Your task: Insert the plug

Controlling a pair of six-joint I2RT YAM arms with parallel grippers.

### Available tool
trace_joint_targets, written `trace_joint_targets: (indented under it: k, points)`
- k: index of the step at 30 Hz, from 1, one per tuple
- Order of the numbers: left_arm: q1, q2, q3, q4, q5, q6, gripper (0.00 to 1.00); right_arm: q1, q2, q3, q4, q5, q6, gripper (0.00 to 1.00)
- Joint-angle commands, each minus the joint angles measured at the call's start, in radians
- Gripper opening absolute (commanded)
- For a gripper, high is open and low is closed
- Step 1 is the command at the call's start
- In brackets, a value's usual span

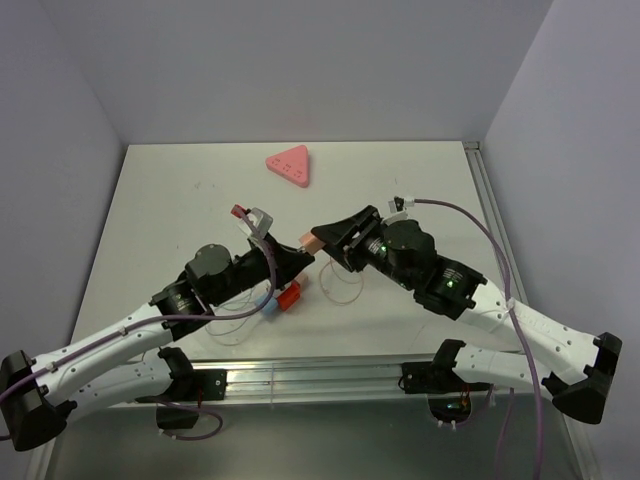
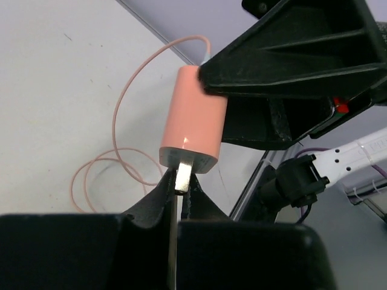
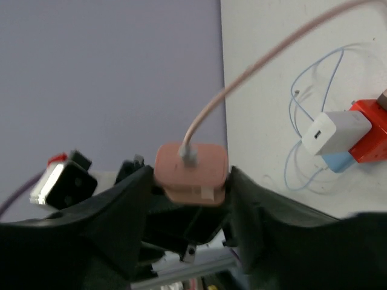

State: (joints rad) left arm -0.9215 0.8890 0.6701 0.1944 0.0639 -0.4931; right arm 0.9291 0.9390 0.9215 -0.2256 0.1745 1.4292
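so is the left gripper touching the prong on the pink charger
Touching. Left wrist view: the left gripper pinches the metal prong below the pink charger.

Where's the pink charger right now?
In the top view, the pink charger is mid-table, held up by the right gripper, with the left gripper pinching its metal tab. The red block lies just near-left of it.

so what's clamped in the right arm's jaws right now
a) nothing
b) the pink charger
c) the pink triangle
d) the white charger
b, the pink charger sits squeezed between the right arm's jaws in the right wrist view, while the white charger lies loose on the table
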Motion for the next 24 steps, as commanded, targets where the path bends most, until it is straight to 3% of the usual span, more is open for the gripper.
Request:
trace_joint_targets:
  k: [1,3,4,9,10,14,19,24]
  points:
    - [0.021,-0.041,0.054,-0.048,0.028,0.01,0.0,0.019,-0.054,0.013,-0.001,-0.058,-0.142,0.66]
    - [0.048,-0.054,0.069,-0.102,0.126,0.007,0.0,0.017,-0.081,0.013,-0.043,-0.093,-0.255,0.71]
    - [0.064,-0.058,0.071,-0.11,0.173,0.01,0.0,0.016,-0.092,0.008,-0.05,-0.105,-0.294,0.79]
    - [0.11,-0.097,0.089,-0.183,0.269,0.062,0.0,0.016,-0.163,-0.003,-0.159,-0.188,-0.426,0.85]
    - [0.11,-0.104,0.091,-0.187,0.286,0.098,0.0,0.016,-0.183,-0.004,-0.178,-0.178,-0.42,0.91]
    - [0.11,-0.101,0.124,-0.254,0.312,0.208,0.0,0.013,-0.163,0.071,-0.207,-0.201,-0.44,0.94]
    - [0.108,-0.096,0.169,-0.315,0.3,0.338,0.0,-0.015,0.004,0.268,-0.314,-0.289,-0.418,0.96]
    - [0.108,-0.102,0.193,-0.348,0.275,0.404,0.0,-0.053,0.035,0.24,-0.247,-0.325,-0.323,0.97]
